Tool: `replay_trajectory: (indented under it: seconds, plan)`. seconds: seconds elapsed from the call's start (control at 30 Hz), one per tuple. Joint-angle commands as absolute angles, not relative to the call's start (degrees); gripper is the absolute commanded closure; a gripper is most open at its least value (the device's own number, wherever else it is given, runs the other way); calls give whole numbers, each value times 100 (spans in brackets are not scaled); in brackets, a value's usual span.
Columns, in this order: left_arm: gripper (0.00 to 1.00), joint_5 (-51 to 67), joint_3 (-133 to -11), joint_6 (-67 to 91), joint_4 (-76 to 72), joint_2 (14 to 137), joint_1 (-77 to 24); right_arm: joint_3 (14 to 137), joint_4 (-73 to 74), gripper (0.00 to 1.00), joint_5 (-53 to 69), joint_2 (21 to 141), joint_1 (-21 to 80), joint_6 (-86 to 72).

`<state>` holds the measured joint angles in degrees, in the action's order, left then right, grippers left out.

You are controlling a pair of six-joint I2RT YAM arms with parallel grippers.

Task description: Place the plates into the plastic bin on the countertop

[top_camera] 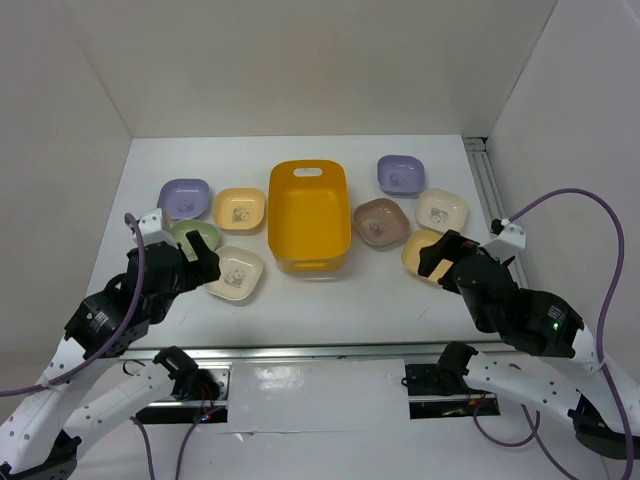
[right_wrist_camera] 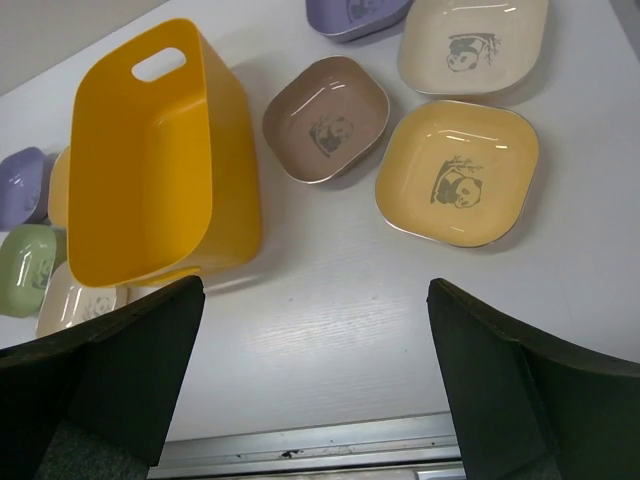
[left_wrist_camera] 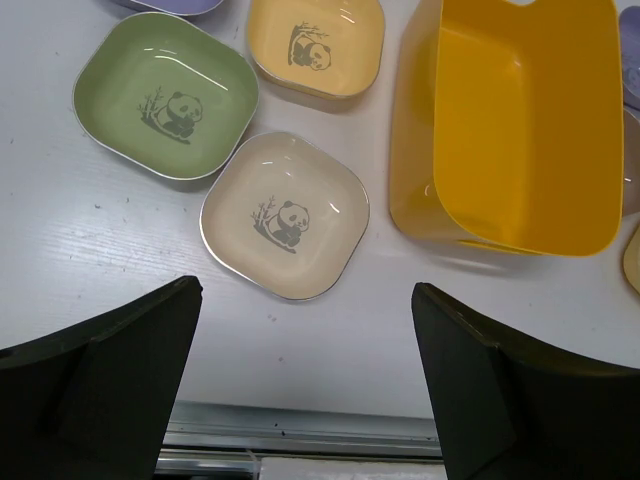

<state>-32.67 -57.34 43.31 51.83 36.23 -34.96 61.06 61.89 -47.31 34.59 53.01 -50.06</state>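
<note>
left tool [top_camera: 200, 262] and right tool [top_camera: 436, 258] both hang released, jaws wide, above plates [top_camera: 240, 209] lying on the white bench [top_camera: 330, 300] beside the plastic bin [top_camera: 309, 215].

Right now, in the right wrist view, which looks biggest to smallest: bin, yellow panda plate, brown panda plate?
1. plastic bin
2. yellow-orange panda plate
3. brown-mauve panda plate
The plates may really match: the yellow-orange one sits nearer the camera.
</note>
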Motion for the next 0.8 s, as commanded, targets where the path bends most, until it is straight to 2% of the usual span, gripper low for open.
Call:
replay_trajectory:
  seconds: [0.0,0.13,0.23,0.33,0.5,0.57,0.6,0.63,0.67,0.73,0.77]
  plan:
    - [0,-3234,-5730,4166,4931,3568,-3480,6082,6258,0,-5027,3463,5344,-5186]
    - [0,-3182,-5730,4114,4931,3568,-3480,5811,5847,0,-4966,3358,5344,-5246]
    - [0,-3129,-5730,4113,4878,3568,-3480,5493,5792,0,-5308,3541,5344,-5869]
    - [0,-3077,-5678,4061,4878,3568,-3480,5493,6160,0,-5571,4322,5344,-6783]
    - [0,-3023,-5678,4008,4825,3568,-3480,5107,5714,0,-6388,5639,5291,-7162]
    - [0,-2971,-5678,4008,4825,3568,-3480,4993,5347,0,-6390,5905,4932,-6867]
    - [0,-2971,-5678,4008,4825,3516,-3480,4775,4343,0,-6172,6002,4670,-6429]
    - [0,-2918,-5678,3947,4773,3516,-3480,4651,3733,0,-5256,6160,4275,-5337]
    - [0,-2918,-5678,3946,4772,3516,-3480,4510,3178,0,-4603,6222,3271,-4978]
    - [0,-2918,-5678,3894,4772,3516,-3480,4133,2322,1,-3791,6223,2578,-4581]
    - [0,-2918,-5678,3894,4720,3516,-3480,4070,2112,1,-3788,6136,2471,-4527]
